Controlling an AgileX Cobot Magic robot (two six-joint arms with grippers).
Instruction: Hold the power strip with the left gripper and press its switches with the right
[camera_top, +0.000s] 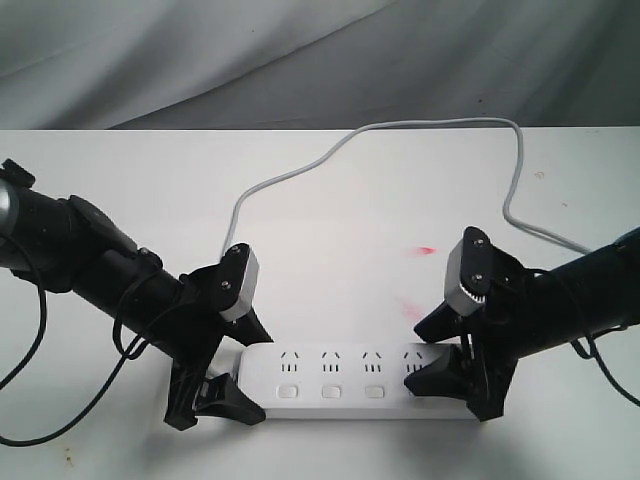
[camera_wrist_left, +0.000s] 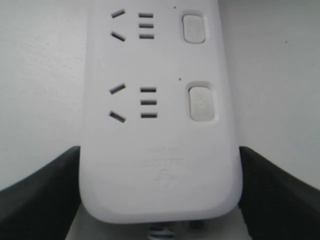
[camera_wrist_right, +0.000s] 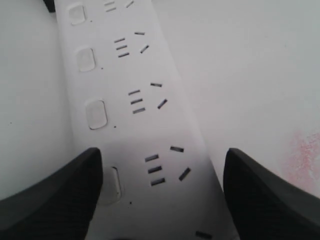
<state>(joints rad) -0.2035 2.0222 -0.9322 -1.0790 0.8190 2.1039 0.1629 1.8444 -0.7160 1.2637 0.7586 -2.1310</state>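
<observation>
On the white table (camera_top: 120, 200), at the left, the left gripper (camera_top: 237, 372) comes in low on its thick black cabled arm and straddles the left end of the power strip (camera_top: 350, 380), one finger on the near long side and one on the far side. In the left wrist view the rounded end of the strip fills the gap between the two black fingers (camera_wrist_left: 40, 195), and each sits flush against a side, so these jaws are closed across the strip's width. The strip itself lies flat near the front edge of the table, long axis running left to right, sockets facing up. Its square switches (camera_top: 332, 391) line the near edge, three of them showing between the two claws. From the strip's left end the grey-white cord (camera_top: 370, 135) rises behind the left gripper, loops across the back of the table and runs off to the right. Two faint red smudges (camera_top: 425, 249) mark the table behind the strip's right part. At the right end, the right gripper (camera_top: 437, 352) hangs over the strip with its jaws spread wide and holding nothing; in the right wrist view one finger (camera_wrist_right: 50, 200) overlaps the switch-side edge just beside a switch, whether touching it I cannot tell, while the other stands apart over bare table
</observation>
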